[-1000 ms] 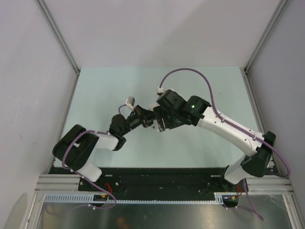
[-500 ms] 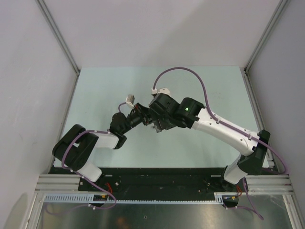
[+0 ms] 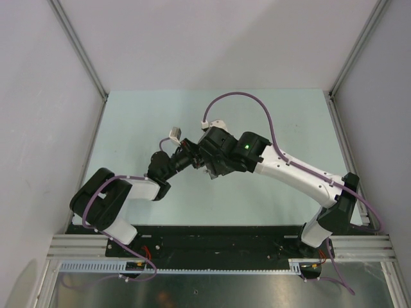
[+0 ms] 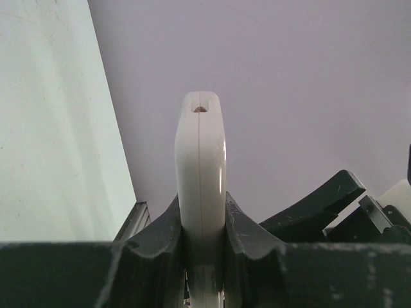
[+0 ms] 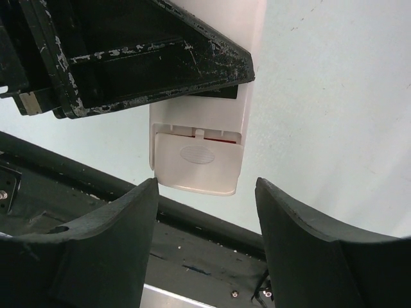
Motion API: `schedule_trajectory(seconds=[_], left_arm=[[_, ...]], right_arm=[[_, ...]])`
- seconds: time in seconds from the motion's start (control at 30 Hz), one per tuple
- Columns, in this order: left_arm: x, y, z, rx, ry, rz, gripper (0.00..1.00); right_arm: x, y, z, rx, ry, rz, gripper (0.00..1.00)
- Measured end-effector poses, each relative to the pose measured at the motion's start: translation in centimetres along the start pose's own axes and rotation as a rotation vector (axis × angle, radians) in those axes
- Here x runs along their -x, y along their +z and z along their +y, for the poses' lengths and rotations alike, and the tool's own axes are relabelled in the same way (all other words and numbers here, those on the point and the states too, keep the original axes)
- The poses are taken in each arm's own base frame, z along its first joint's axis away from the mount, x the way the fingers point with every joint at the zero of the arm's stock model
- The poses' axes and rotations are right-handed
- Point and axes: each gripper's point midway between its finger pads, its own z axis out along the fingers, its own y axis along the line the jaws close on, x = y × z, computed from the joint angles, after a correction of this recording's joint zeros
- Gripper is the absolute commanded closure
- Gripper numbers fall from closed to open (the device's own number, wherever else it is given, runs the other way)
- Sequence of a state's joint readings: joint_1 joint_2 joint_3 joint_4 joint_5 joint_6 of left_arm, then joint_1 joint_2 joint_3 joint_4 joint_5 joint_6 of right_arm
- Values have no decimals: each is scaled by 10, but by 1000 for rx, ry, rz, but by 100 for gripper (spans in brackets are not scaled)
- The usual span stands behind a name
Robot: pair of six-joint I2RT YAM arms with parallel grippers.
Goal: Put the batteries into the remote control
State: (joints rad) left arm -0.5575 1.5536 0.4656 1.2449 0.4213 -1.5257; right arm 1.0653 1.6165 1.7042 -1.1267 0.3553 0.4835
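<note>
My left gripper [image 4: 200, 215] is shut on the white remote control [image 4: 200, 160], held edge-on and sticking out beyond the jaws. In the right wrist view the remote's plain white back [image 5: 199, 154] faces the camera; its battery cover [image 5: 198, 168] with an oval grip patch sits slightly slid, with a thin red slit above it. My right gripper [image 5: 205, 187] is open, its fingertips on either side just below the remote's end, not touching it. In the top view both grippers meet at mid-table, left [image 3: 191, 158] and right [image 3: 210, 168], hiding the remote. No batteries are in view.
The pale green table [image 3: 141, 122] lies between grey side walls. The black base rail [image 5: 192, 250] at the near edge shows in the background beyond the remote's end. The left gripper's black finger [image 5: 141, 51] covers the remote's upper part in the right wrist view.
My right arm has swung left and its wrist has closed in on the left gripper. The left gripper still holds the remote in nearly the same place.
</note>
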Motion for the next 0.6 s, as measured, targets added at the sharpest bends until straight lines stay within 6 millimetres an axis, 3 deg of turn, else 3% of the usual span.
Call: schedule_trajectory(seconds=[0.6], left_arm=[[0, 0, 0, 3, -3, 0, 100]], right_arm=[[-1, 1, 3, 3, -23, 4, 38]])
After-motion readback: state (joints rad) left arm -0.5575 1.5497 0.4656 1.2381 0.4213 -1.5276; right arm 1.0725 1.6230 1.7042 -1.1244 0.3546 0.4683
